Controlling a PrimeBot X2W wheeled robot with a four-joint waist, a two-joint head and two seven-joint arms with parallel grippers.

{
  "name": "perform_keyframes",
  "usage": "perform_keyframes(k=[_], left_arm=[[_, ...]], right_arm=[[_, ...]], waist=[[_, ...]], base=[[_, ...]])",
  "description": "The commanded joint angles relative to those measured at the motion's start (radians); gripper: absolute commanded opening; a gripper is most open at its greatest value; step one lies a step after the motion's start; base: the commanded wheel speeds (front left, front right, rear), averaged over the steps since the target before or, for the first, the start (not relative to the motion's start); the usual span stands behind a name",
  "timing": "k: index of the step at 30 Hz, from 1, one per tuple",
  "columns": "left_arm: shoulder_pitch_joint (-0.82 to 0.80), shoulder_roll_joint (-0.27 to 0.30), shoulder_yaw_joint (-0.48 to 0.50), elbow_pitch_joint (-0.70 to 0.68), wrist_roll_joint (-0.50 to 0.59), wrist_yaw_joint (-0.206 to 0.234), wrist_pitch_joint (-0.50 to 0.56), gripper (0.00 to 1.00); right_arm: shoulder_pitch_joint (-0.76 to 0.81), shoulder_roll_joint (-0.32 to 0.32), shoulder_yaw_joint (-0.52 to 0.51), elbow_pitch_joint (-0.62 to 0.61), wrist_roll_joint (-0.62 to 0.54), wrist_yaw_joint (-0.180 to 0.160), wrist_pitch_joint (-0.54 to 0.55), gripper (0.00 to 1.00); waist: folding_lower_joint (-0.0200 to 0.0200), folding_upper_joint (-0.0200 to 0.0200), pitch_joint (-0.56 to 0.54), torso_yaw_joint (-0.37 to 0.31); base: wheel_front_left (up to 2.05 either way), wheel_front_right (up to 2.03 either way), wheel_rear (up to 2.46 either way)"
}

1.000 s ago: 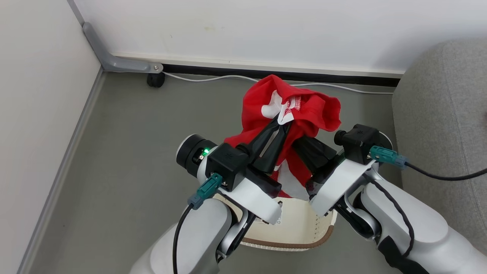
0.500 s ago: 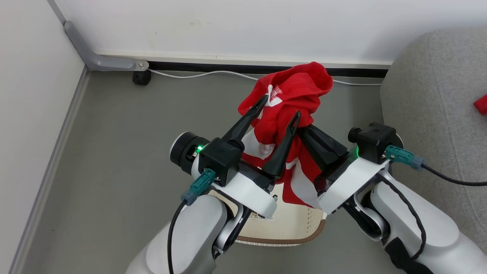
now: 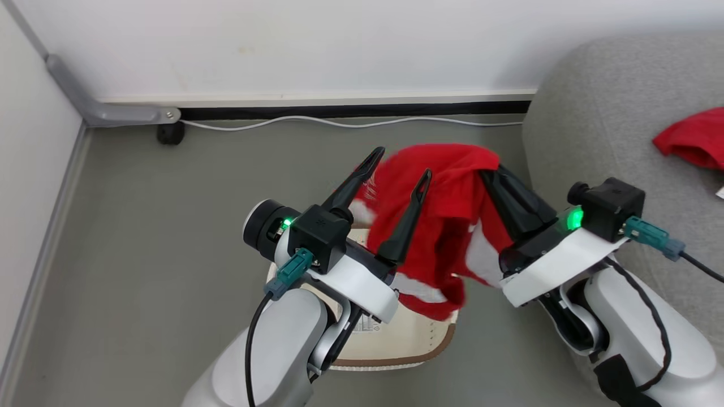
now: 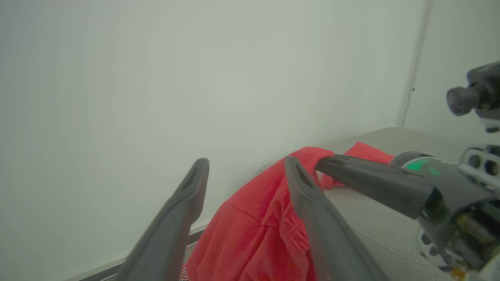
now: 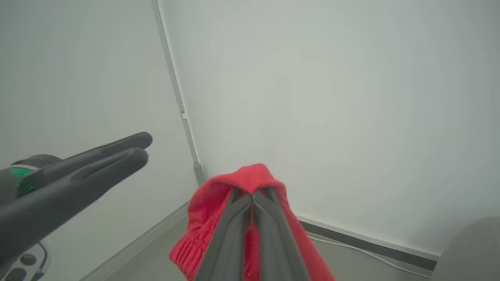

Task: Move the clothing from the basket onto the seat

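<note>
At the floor's far left corner a grey bracket (image 3: 113, 113) meets the wall, with a black caster (image 3: 169, 133) just beside it. A white cable (image 3: 317, 121) runs along the floor's far edge. The left gripper (image 3: 401, 162) stands wide apart, with nothing clamped between its two dark fingers (image 4: 195, 183). Beneath the forearms the cream basket (image 3: 435, 347) sits on the floor, its brown rim showing at its near edge and much of it hidden by the left arm. A red garment (image 3: 447, 215) with white panels hangs above the basket's far side, just beside the left gripper's right finger. Whether its lower hem touches the basket cannot be told. The right gripper (image 3: 491, 171) is pinched tight on the garment's upper fold; in the right wrist view the cloth drapes over its closed tips. To the right rises the grey sofa (image 3: 611, 141), its rounded left edge near the right arm. A second red garment (image 3: 693, 141) lies on the seat surface, well apart from the held one.
</note>
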Motion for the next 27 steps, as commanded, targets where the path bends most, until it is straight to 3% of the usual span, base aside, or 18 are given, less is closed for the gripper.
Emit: perform_keyframes(k=[1, 9, 27], left_arm=[[-0.007, 0.006, 0.037, -0.013, 0.012, -0.013, -0.006, 1.00], [0.005, 0.006, 0.042, 0.046, 0.028, -0.056, -0.006, 1.00], [0.017, 0.006, 0.046, 0.144, 0.032, -0.119, -0.006, 1.00]], right_arm=[[0.015, 0.001, -0.018, -0.035, -0.015, 0.003, -0.006, 0.00], [0.033, 0.000, -0.127, -0.081, -0.028, 0.003, -0.006, 0.00], [0.056, -0.003, -0.270, -0.150, -0.042, 0.003, -0.006, 0.00]], waist=[[0.0000, 0.0000, -0.005, -0.028], [0.0000, 0.0000, 0.000, -0.132], [0.0000, 0.0000, -0.005, -0.346]], base=[[0.00, 0.00, 0.00], [0.00, 0.00, 0.00], [0.00, 0.00, 0.00]])
